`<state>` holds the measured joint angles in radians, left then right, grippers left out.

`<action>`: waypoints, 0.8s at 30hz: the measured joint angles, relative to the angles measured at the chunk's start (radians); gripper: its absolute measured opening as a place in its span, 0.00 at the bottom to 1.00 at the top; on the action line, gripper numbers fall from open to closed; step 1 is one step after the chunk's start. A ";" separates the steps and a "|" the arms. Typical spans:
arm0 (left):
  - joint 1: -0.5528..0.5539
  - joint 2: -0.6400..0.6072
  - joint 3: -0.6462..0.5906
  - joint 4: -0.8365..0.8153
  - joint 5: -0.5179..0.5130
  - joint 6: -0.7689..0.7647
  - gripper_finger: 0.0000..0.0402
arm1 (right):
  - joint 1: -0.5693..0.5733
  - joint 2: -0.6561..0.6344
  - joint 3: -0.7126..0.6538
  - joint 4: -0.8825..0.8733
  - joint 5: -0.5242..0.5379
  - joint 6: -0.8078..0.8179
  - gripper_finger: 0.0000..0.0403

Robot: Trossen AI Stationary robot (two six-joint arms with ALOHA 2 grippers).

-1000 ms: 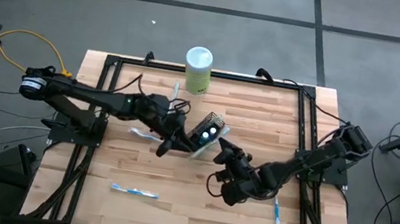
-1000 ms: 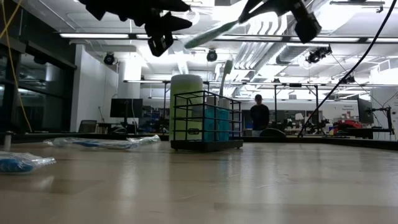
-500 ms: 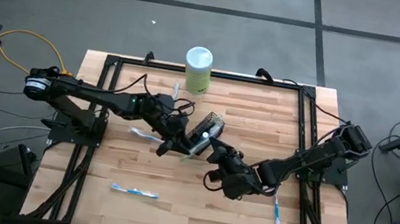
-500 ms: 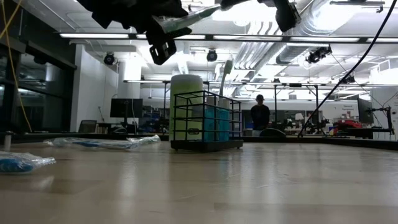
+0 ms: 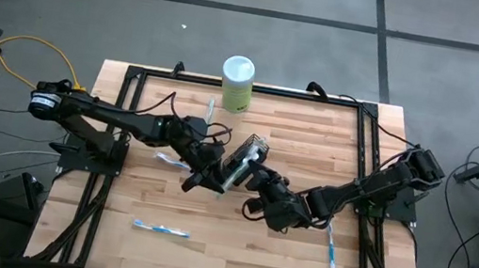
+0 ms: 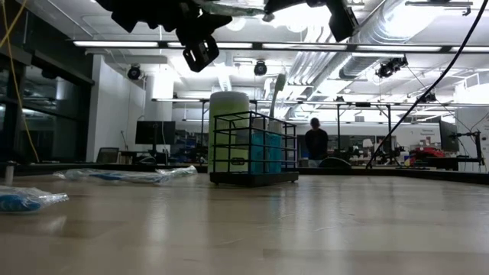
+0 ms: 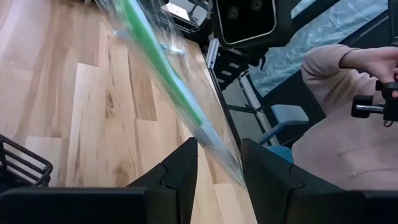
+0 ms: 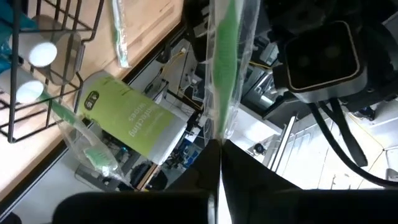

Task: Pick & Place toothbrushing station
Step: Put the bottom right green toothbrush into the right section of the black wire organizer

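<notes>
The black wire-mesh holder (image 5: 255, 146) stands on its base mid-table, with two teal white-capped tubes (image 8: 38, 55) and one wrapped toothbrush (image 6: 278, 84) upright in it. My right gripper (image 8: 219, 158), just near of the holder (image 6: 252, 149), is shut on a green toothbrush in a clear wrapper (image 5: 235, 167), held in the air. My left gripper (image 7: 219, 168) is open. Its fingers stand on either side of the wrapper's free end (image 7: 214, 140). Both grippers hang high above the table in the low view, my left gripper (image 6: 200, 50) and my right gripper (image 6: 336, 15). My right gripper pinches one end of the wrapped toothbrush (image 8: 221, 127) between its two shut fingers, and the toothbrush runs straight out beyond the fingertips. The toothbrush is lifted clear of the table, near level, pointing toward my left gripper. My left gripper has the wrapper's end between its fingers (image 7: 186, 165); whether they touch it, I cannot tell.
A pale green canister with a white lid (image 5: 237, 81) stands at the far edge behind the holder. Wrapped toothbrushes (image 5: 167, 158) lie on the table at near left (image 5: 161, 229), near right (image 5: 331, 257) and by the left arm. A person's sleeve shows beyond the table (image 7: 348, 112).
My right gripper has gone toward the table's left and my left gripper, carrying the wrapped toothbrush. The toothbrush has tipped from slanting to near level, and its free end has come between my left gripper's fingers.
</notes>
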<state>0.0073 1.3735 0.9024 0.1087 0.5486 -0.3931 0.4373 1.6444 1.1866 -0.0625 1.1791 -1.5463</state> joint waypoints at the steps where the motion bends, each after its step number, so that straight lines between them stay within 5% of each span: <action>1: 0.000 0.000 0.000 -0.001 0.000 0.000 0.30 | -0.001 0.000 0.000 0.005 -0.004 0.000 0.01; 24: 0.001 0.000 0.000 0.019 -0.030 0.001 0.30 | -0.006 0.000 0.000 0.097 -0.075 -0.005 0.01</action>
<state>0.0078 1.3735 0.9020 0.1282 0.5190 -0.3920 0.4309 1.6444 1.1866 0.0346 1.1043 -1.5518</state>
